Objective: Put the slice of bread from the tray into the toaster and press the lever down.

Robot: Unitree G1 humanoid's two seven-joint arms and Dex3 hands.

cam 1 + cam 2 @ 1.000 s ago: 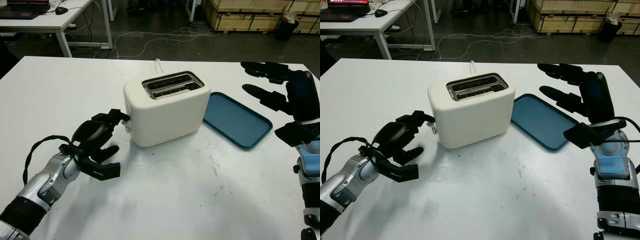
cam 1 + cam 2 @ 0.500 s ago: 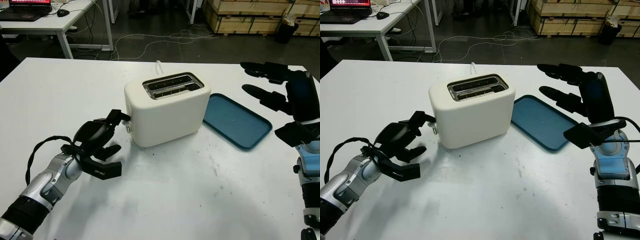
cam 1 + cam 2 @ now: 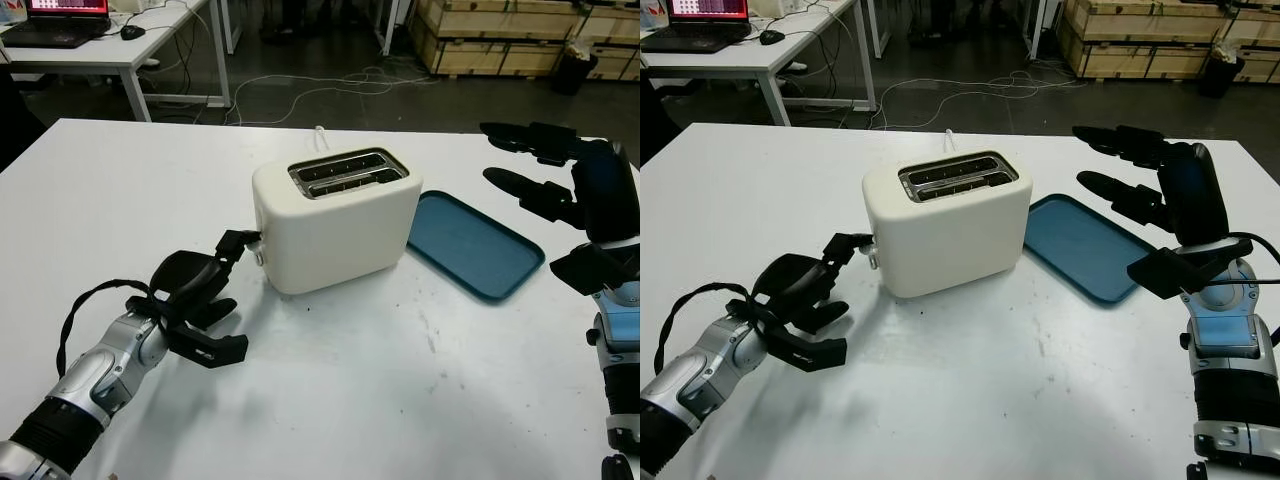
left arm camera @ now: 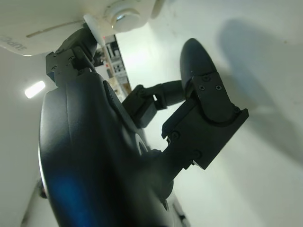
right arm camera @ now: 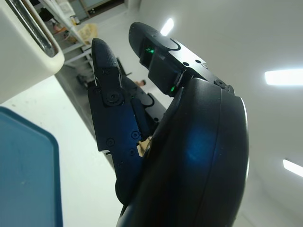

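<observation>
A cream two-slot toaster (image 3: pixel 335 220) stands mid-table, its slots (image 3: pixel 348 172) dark inside; I cannot tell whether bread is in them. The blue tray (image 3: pixel 470 240) to its right holds nothing. My left hand (image 3: pixel 232 295) is low over the table at the toaster's left end, open, with one fingertip (image 3: pixel 238 239) against the small lever (image 3: pixel 258 243). In the left wrist view that fingertip (image 4: pixel 71 52) sits right by the lever (image 4: pixel 94 28), beside a round knob (image 4: pixel 122 10). My right hand (image 3: pixel 495 153) is raised beyond the tray's right side, open and holding nothing.
A white power cord (image 3: pixel 320 135) runs off the table's far edge behind the toaster. The tabletop (image 3: pixel 400 390) in front of the toaster is bare white. Beyond the table are a desk with a laptop (image 3: pixel 70 20) and wooden crates (image 3: pixel 500 40).
My left hand has sunk a little toward the table, its upper fingertip staying at the lever. The right hand has held still.
</observation>
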